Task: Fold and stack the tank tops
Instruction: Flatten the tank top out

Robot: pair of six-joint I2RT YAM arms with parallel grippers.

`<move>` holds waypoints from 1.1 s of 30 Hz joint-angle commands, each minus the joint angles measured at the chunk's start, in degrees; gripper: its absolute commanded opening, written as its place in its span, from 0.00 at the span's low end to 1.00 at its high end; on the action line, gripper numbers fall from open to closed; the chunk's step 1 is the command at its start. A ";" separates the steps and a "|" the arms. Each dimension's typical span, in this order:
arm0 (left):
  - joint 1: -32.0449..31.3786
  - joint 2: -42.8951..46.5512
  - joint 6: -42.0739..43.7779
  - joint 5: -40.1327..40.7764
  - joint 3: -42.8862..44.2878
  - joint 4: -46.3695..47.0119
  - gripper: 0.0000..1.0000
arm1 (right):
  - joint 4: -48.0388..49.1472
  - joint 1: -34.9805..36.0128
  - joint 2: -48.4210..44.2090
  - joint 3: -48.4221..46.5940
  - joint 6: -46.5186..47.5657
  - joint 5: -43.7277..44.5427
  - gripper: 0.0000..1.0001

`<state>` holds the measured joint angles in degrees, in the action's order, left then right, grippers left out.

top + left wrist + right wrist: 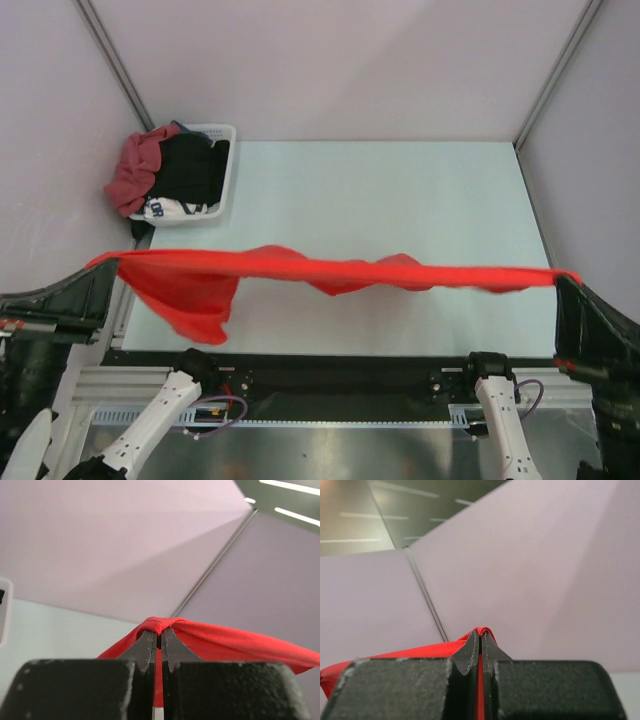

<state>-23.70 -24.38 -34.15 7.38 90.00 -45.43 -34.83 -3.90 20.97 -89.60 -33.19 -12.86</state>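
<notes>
1. The white cloth [160, 208] in the basket [228, 160] carries dark lettering, too small to read.
2. My left gripper [159, 641] and right gripper [480, 641] each clamp one end of the bright red tank top [330, 270], stretched between them over the table [400, 190].

**Red band bars near side; far table open**

The bright red tank top [330, 270] stretches as a long band between the left gripper [97, 262] and the right gripper [570, 277]. Both are clamped on its ends, so it spans nearly the full width of the table [400, 190] along the near edge. A loose flap sags at the left end. Room under the band can't be judged from above. Beyond it, mid & far table show bare surface from centre to right wall. The far-left corner is taken by the white basket [222, 165], heaped above its rim w/ the maroon tank top [135, 170], black garments [190, 165] & a white cloth [165, 208]. Panel walls close in left, right & back.
</notes>
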 commanded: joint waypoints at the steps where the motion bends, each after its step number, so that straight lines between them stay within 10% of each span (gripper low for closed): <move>1: 0.41 -0.67 -0.04 1.32 -0.96 0.51 0.00 | 2.48 -0.23 0.03 -1.10 1.55 0.12 0.00; 11: 0.32 -19.43 2.95 9.22 -2.29 9.30 0.00 | 8.78 -0.23 18.30 1.79 1.46 -2.42 0.00; 20: 2.70 -38.63 9.01 9.42 25.47 11.15 0.00 | 18.57 -0.23 40.61 -12.85 -1.61 -4.54 0.00; 25: 2.79 -29.36 12.00 6.26 25.07 21.23 0.00 | 16.20 -0.23 41.61 -27.81 -1.53 -4.80 0.00; 33: 2.79 -12.54 9.73 1.42 15.83 28.29 0.00 | 23.05 -0.23 22.65 -24.39 0.66 -1.73 0.00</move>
<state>-21.56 -39.64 -24.47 10.02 107.20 -23.44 -17.41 -3.88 49.80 -112.79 -34.61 -17.87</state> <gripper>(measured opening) 0.022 0.018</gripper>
